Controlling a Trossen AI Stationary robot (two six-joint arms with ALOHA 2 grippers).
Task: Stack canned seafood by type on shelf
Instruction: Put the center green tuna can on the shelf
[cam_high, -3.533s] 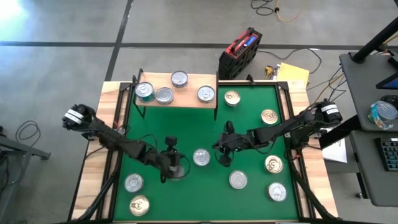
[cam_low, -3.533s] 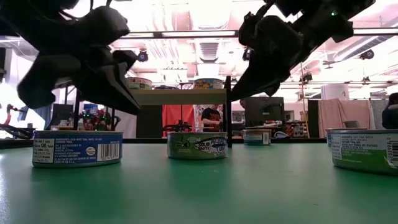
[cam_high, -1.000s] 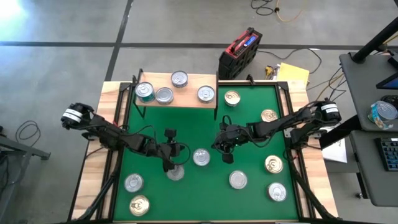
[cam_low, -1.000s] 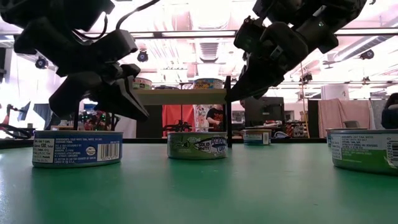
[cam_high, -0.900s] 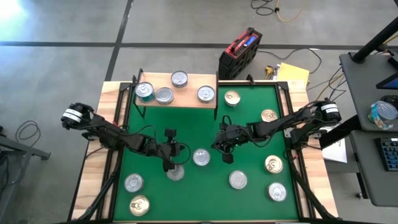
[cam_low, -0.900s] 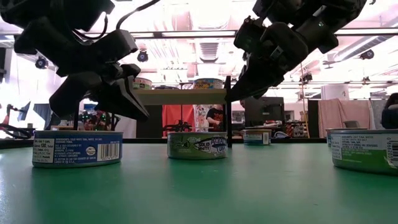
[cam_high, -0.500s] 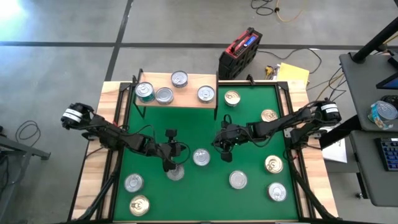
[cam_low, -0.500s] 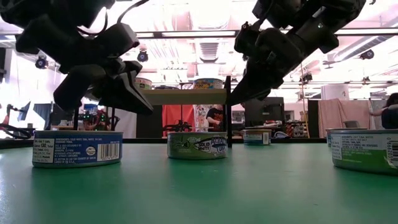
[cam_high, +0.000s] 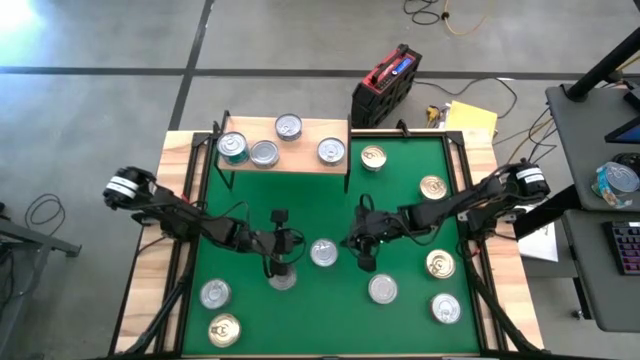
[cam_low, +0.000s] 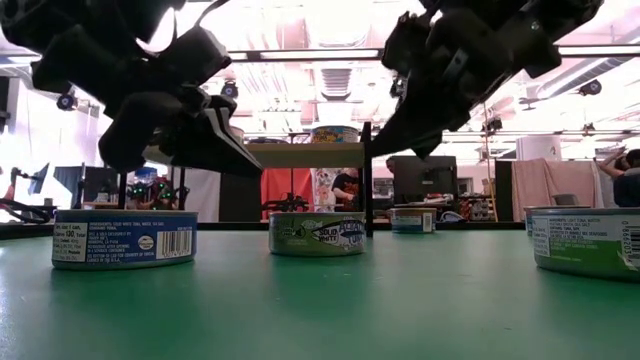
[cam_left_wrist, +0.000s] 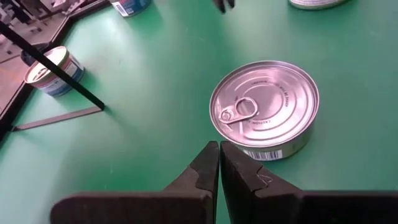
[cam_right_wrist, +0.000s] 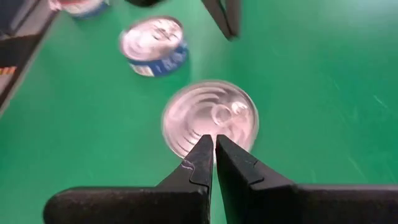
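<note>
The shelf stands at the mat's far left with several silver-topped tins on its board. More canned seafood lies spread over the green mat. My left gripper is shut and hangs above the mat, pointing at the centre silver tin. My right gripper is also shut and points at that same tin from the other side. A blue-sided tin sits just near of my left gripper. In the low view both grippers hang clear above the tins.
Gold-topped tins lie on the mat's right half, and silver ones sit near the front right. Two tins rest at the near left. The shelf's black legs stand on the mat.
My right gripper has swung a little toward the table's near edge, staying shut, and now hangs beside the centre tin. My left gripper has tipped its fingers slightly upward and shifted a little sideways. No tin has moved.
</note>
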